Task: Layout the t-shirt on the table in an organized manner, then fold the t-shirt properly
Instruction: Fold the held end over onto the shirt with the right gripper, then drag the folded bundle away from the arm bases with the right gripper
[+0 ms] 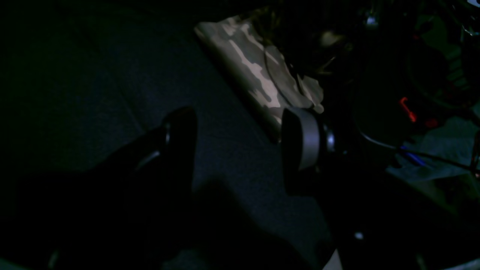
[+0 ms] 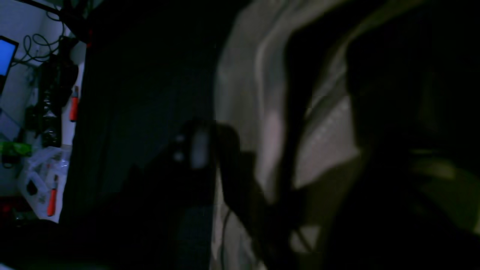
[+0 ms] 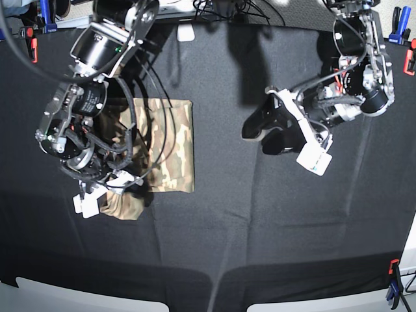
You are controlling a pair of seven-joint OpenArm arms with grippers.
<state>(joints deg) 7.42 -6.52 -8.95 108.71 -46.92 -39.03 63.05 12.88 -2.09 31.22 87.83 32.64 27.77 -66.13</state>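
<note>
1. The t-shirt (image 3: 168, 143) lies on the black tabletop (image 3: 260, 240), on the base view's left side. It is only partly folded.
2. Its right side runs from the far edge of the tabletop toward the near edge. One end still sticks out in a small bunch at the near left corner.
3. The right gripper (image 3: 120, 185) is raised above the tabletop at that bunch, probably so it can lift the loose end and fold it over. Its jaws seem to pinch the cloth, but the wrist picture is too dark to be sure.
4. The left gripper (image 3: 260, 133) hangs over bare tabletop, well apart from the t-shirt. Its jaws are half open and hold nothing. It likely waits there so it does not get in the way.
</note>
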